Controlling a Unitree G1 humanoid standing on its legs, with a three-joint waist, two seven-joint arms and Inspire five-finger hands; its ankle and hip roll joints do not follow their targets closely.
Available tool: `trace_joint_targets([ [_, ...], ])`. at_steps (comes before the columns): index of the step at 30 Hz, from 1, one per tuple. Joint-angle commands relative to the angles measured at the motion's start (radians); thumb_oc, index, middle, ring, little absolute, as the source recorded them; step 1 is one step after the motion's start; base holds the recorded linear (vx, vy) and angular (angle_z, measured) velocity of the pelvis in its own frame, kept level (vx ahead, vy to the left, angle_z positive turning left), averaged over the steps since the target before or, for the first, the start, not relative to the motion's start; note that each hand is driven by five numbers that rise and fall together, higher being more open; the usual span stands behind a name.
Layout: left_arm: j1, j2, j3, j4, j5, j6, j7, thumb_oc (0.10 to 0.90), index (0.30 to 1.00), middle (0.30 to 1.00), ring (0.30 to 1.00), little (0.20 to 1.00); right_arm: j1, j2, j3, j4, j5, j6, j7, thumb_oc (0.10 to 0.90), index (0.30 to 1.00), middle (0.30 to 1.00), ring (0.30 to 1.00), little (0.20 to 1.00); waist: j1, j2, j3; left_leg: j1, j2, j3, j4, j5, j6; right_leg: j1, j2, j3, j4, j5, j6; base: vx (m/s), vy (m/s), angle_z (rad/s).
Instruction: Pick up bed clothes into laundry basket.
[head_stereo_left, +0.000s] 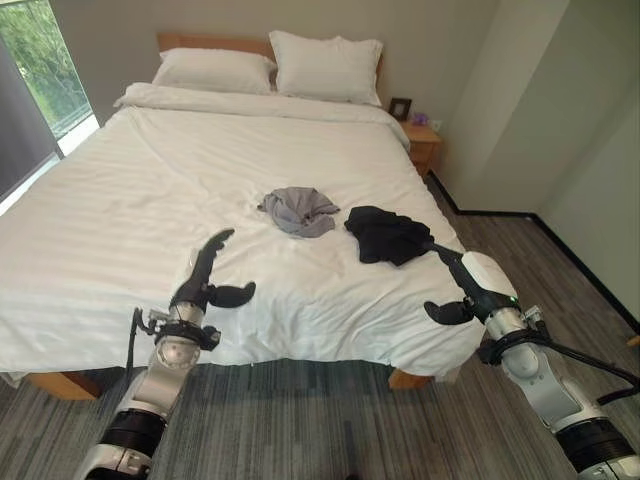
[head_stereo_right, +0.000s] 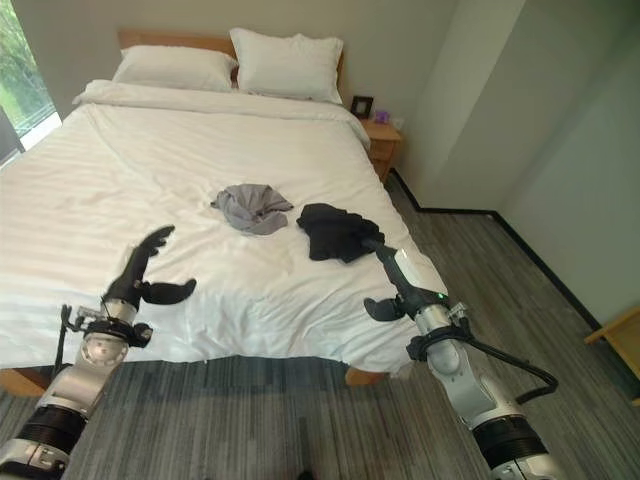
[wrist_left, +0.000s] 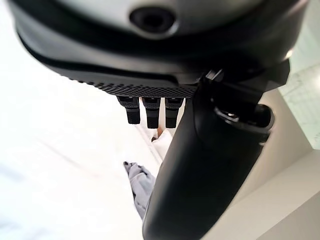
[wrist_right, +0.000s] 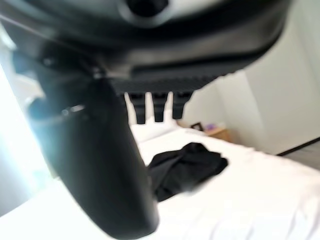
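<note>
A crumpled grey garment (head_stereo_left: 299, 210) lies near the middle of the white bed (head_stereo_left: 150, 210), and it shows as a grey garment (wrist_left: 140, 182) in the left wrist view. A black garment (head_stereo_left: 387, 235) lies to its right, close to the bed's right edge, also seen as a black garment (wrist_right: 185, 167) in the right wrist view. My left hand (head_stereo_left: 205, 275) hovers over the bed's front part, fingers straight, thumb out, holding nothing. My right hand (head_stereo_left: 462, 285) is open beside the bed's front right corner, its fingertips close to the black garment.
Two white pillows (head_stereo_left: 270, 65) rest against the wooden headboard. A wooden nightstand (head_stereo_left: 422, 142) with a small picture frame (head_stereo_left: 400, 108) stands at the far right of the bed. A window (head_stereo_left: 35, 70) is on the left. Grey floor (head_stereo_left: 520, 250) runs along the bed's right side.
</note>
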Motion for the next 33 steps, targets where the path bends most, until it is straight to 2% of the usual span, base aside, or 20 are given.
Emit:
trace_joint_targets([
  [1,-0.13,-0.008,0.026,-0.064,0.031,-0.094,0.045,0.8,0.9,0.9,0.9,0.9,-0.085,-0.013,-0.049,-0.096,-0.021,-0.035,-0.043,0.8,0.9,0.9,0.9,0.9,-0.01,0.023,0.04,0.141,-0.058,0.033,0.014,-0.218,0.003,-0.033,0.001,-0.034,0.162,-0.089,-0.033,0.22,-0.042,0.18],
  [3,-0.129,-0.014,0.021,-0.072,0.022,-0.1,0.043,0.8,0.9,0.9,0.9,0.9,-0.072,-0.016,-0.063,-0.129,-0.025,-0.04,-0.047,0.8,0.9,0.9,0.9,0.9,-0.023,0.025,0.039,0.162,-0.061,0.041,0.014,-0.233,-0.006,-0.045,-0.009,-0.098,0.059,-0.136,-0.061,0.28,-0.111,0.16],
  [6,-0.136,-0.019,0.019,-0.081,0.008,-0.111,0.042,0.8,0.9,0.9,0.9,0.9,-0.074,-0.024,-0.086,-0.19,-0.029,-0.037,-0.066,0.8,0.9,0.9,0.9,0.9,-0.06,0.016,0.046,0.227,-0.068,0.046,0.014,-0.276,-0.036,-0.08,0.016,-0.178,-0.211,-0.09,-0.068,0.44,-0.224,0.23],
  [10,-0.118,-0.035,0.027,-0.105,-0.011,-0.135,0.054,0.8,0.9,0.9,0.9,0.9,-0.037,-0.062,-0.124,-0.298,-0.044,-0.052,-0.066,0.8,0.9,0.9,0.9,0.9,-0.093,0.036,0.043,0.31,-0.058,0.042,0.014,-0.335,-0.055,-0.062,0.03,-0.155,-0.272,-0.064,-0.069,0.45,-0.242,-0.09],
  [12,-0.107,-0.037,0.026,-0.115,-0.009,-0.135,0.055,0.8,0.9,0.9,0.9,0.9,-0.031,-0.082,-0.13,-0.316,-0.043,-0.059,-0.063,0.8,0.9,0.9,0.9,0.9,-0.098,0.043,0.039,0.316,-0.053,0.041,0.047,-0.313,-0.066,-0.049,0.034,-0.149,-0.262,-0.058,-0.089,0.34,-0.22,-0.03],
  [13,-0.087,-0.054,0.025,-0.123,-0.02,-0.144,0.06,0.8,0.9,0.9,0.9,0.9,-0.032,-0.114,-0.135,-0.339,-0.029,-0.074,-0.059,0.8,0.9,0.9,0.9,0.9,-0.096,0.064,0.049,0.281,-0.018,0.036,0.211,-0.233,-0.107,0.006,0.051,-0.151,-0.262,-0.074,-0.118,0.32,-0.29,-0.15],
  [14,-0.086,-0.06,0.022,-0.115,-0.034,-0.146,0.058,0.8,0.9,0.9,0.9,0.9,-0.032,-0.126,-0.135,-0.342,-0.016,-0.08,-0.057,0.8,0.9,0.9,0.9,0.9,-0.092,0.065,0.055,0.232,0.004,0.022,0.343,-0.158,-0.138,0.051,0.061,-0.144,-0.278,-0.084,-0.139,0.44,-0.417,-0.05],
  [16,-0.104,-0.063,0.011,-0.118,-0.059,-0.151,0.059,0.8,0.9,0.9,0.9,0.9,-0.053,-0.149,-0.13,-0.336,0.002,-0.078,-0.06,0.8,0.9,0.9,0.9,0.9,-0.078,0.038,0.079,0.105,0.02,-0.008,0.634,-0.034,-0.191,0.111,0.055,-0.139,-0.295,-0.109,-0.187,0.31,-0.363,0.03],
  [17,-0.107,-0.065,0.011,-0.118,-0.058,-0.154,0.064,0.8,0.9,0.9,0.9,0.9,-0.065,-0.154,-0.125,-0.335,0.011,-0.077,-0.059,0.8,0.9,0.9,0.9,0.9,-0.073,0.02,0.08,0.078,0.022,0.013,0.706,-0.014,-0.198,0.134,0.045,-0.127,-0.303,-0.124,-0.198,0.2,-0.218,-0.21],
  [18,-0.108,-0.064,0.011,-0.117,-0.058,-0.154,0.064,0.8,0.9,0.9,0.9,0.9,-0.068,-0.153,-0.124,-0.334,0.012,-0.076,-0.059,0.8,0.9,0.9,0.9,0.9,-0.073,0.019,0.083,0.072,0.025,0.013,0.718,-0.017,-0.199,0.131,0.047,-0.126,-0.301,-0.125,-0.2,0.37,-0.241,-0.28],
  [19,-0.111,-0.063,0.012,-0.119,-0.065,-0.155,0.07,0.8,0.9,0.9,0.9,0.9,-0.094,-0.166,-0.109,-0.331,0.017,-0.069,-0.053,0.8,0.9,0.9,0.9,0.9,-0.057,-0.005,0.091,0.022,0.056,0.088,0.772,-0.043,-0.181,0.17,0.034,-0.096,-0.308,-0.146,-0.209,0.37,-0.17,-0.2],
  [20,-0.101,-0.064,0.019,-0.131,-0.068,-0.155,0.07,0.8,0.9,0.9,0.9,0.9,-0.102,-0.172,-0.097,-0.327,0.016,-0.064,-0.051,0.8,0.9,0.9,0.9,0.9,-0.043,-0.005,0.094,-0.005,0.055,0.116,0.742,-0.079,-0.164,0.187,0.032,-0.076,-0.308,-0.159,-0.207,0.52,-0.172,-0.17],
  [22,-0.059,-0.065,0.035,-0.172,-0.068,-0.163,0.059,0.8,0.9,0.9,0.9,0.9,-0.093,-0.175,-0.094,-0.339,0.015,-0.062,-0.038,0.8,0.9,0.9,0.9,0.9,-0.02,0.002,0.09,-0.052,0.022,0.111,0.599,-0.125,-0.132,0.219,0.034,-0.038,-0.308,-0.181,-0.196,0.34,0.004,-0.17],
  [23,-0.056,-0.065,0.036,-0.174,-0.068,-0.162,0.058,0.8,0.9,0.9,0.9,0.9,-0.092,-0.176,-0.093,-0.34,0.015,-0.062,-0.038,0.8,0.9,0.9,0.9,0.9,-0.018,-0.002,0.087,-0.05,0.016,0.116,0.589,-0.118,-0.128,0.216,0.029,-0.035,-0.308,-0.178,-0.195,0.41,0.063,-0.16],
  [24,-0.022,-0.067,0.051,-0.198,-0.067,-0.175,0.055,0.8,0.9,0.9,0.9,0.9,-0.079,-0.183,-0.093,-0.344,0.012,-0.07,-0.028,0.8,0.9,0.9,0.9,0.9,0.0,0.004,0.079,-0.071,-0.009,0.101,0.407,-0.155,-0.104,0.252,0.02,-0.028,-0.308,-0.203,-0.178,0.42,0.063,-0.19],
  [25,-0.006,-0.069,0.058,-0.211,-0.069,-0.177,0.051,0.8,0.9,0.9,0.9,0.9,-0.07,-0.19,-0.095,-0.34,0.013,-0.071,-0.023,0.8,0.9,0.9,0.9,0.9,0.009,0.01,0.073,-0.085,-0.017,0.097,0.289,-0.137,-0.101,0.274,0.021,-0.03,-0.308,-0.22,-0.17,0.55,0.071,-0.29],
  [27,0.011,-0.077,0.062,-0.235,-0.072,-0.176,0.044,0.8,0.9,0.9,0.9,0.9,-0.072,-0.203,-0.094,-0.329,0.006,-0.068,-0.024,0.8,0.9,0.9,0.9,0.9,0.029,0.022,0.061,-0.109,-0.008,0.101,0.138,-0.052,-0.108,0.308,0.029,-0.036,-0.308,-0.238,-0.166,0.41,0.027,-0.22],
  [29,0.019,-0.08,0.066,-0.26,-0.071,-0.172,0.041,0.8,0.9,0.9,0.9,0.9,-0.081,-0.218,-0.098,-0.326,-0.005,-0.063,-0.026,0.8,0.9,0.9,0.9,0.9,0.033,0.027,0.055,-0.102,-0.002,0.127,0.082,-0.009,-0.112,0.339,0.034,-0.043,-0.308,-0.252,-0.167,0.37,0.017,-0.21],
  [31,0.049,-0.076,0.084,-0.295,-0.063,-0.174,0.041,0.8,0.9,0.9,0.9,0.9,-0.086,-0.226,-0.1,-0.337,-0.004,-0.066,-0.019,0.8,0.9,0.9,0.9,0.9,0.036,0.038,0.037,-0.066,-0.008,0.151,0.041,-0.018,-0.099,0.367,0.04,-0.041,-0.308,-0.256,-0.165,0.39,0.055,-0.13],
  [33,0.092,-0.075,0.092,-0.308,-0.043,-0.171,0.038,0.8,0.9,0.9,0.9,0.9,-0.087,-0.222,-0.088,-0.335,-0.008,-0.064,-0.005,0.8,0.9,0.9,0.9,0.9,0.041,0.028,0.018,-0.02,-0.03,0.146,0.023,-0.03,-0.084,0.4,0.023,-0.05,-0.283,-0.265,-0.156,0.37,0.027,-0.07],
])
